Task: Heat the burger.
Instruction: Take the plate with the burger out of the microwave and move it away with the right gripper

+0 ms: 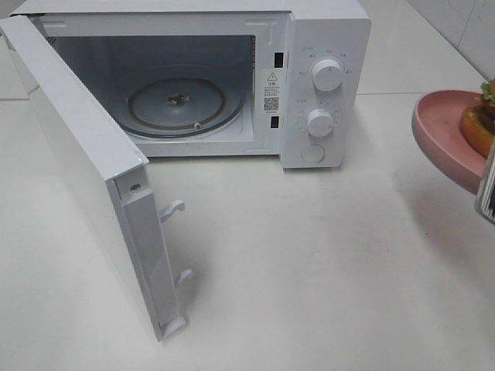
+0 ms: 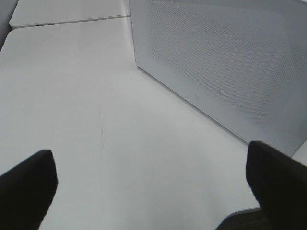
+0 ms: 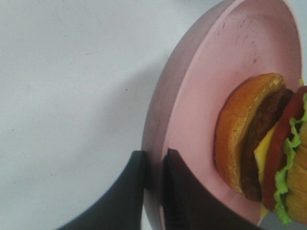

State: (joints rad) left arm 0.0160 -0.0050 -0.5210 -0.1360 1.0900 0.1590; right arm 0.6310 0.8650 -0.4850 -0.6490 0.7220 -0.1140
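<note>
While the right gripper (image 3: 153, 165) pinches the smooth rim of the round pink plate (image 3: 192, 96), the burger (image 3: 261, 143) sits on it, off the table (image 1: 325, 255). Only the left wrist view shows the left gripper (image 2: 151, 177) spread wide beside the microwave's (image 1: 325, 85) perforated door (image 2: 225, 62); its cavity holds a glass turntable (image 1: 176, 104).

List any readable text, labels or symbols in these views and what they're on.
Nothing reads cleanly.
Sticker on the microwave cavity frame: warning triangle and QR code, print too small to read.
Markings around the upper knob and lower knob: too small to read.
Door, pink plate, burger: no text.
</note>
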